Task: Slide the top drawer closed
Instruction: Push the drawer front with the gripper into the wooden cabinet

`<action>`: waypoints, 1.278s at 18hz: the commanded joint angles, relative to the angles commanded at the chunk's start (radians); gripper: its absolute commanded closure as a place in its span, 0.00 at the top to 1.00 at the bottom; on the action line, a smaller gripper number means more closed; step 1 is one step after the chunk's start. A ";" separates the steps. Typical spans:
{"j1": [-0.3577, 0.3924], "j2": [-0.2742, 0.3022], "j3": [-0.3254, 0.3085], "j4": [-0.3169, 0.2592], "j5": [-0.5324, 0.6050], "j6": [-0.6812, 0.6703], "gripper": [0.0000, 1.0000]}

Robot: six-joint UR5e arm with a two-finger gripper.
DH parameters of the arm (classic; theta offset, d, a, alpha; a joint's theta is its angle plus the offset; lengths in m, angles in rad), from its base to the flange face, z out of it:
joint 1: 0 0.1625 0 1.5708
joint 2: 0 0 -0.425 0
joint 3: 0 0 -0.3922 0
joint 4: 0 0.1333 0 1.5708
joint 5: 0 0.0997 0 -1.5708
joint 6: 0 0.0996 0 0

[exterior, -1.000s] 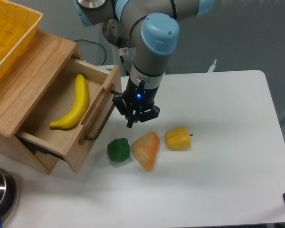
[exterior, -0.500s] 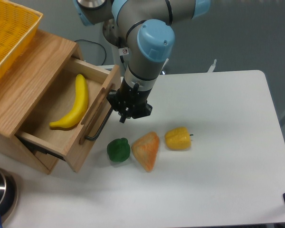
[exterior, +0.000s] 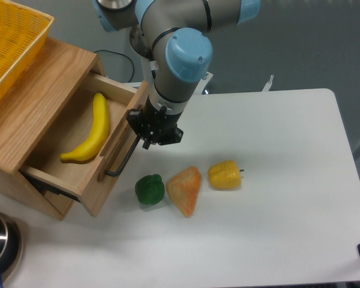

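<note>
The top drawer (exterior: 110,187) is light oak and stands pulled out of the wooden cabinet (exterior: 42,90) at the left. Its long black bar handle (exterior: 121,162) runs along the front. A yellow banana (exterior: 91,132) lies inside it. My gripper (exterior: 147,143) is black and points down, right against the upper end of the handle and the drawer front. Its fingers look closed together and hold nothing.
A green pepper (exterior: 150,189), an orange wedge (exterior: 186,189) and a yellow pepper (exterior: 224,174) lie on the white table just right of the drawer front. A yellow basket (exterior: 12,42) sits on the cabinet. A metal bowl (exterior: 0,249) is at the bottom left.
My gripper has moved left and slightly up, from above the orange wedge to the drawer front. The drawer and banana have shifted slightly inward.
</note>
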 joint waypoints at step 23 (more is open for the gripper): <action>-0.133 0.008 0.000 -0.021 -0.026 -0.044 0.00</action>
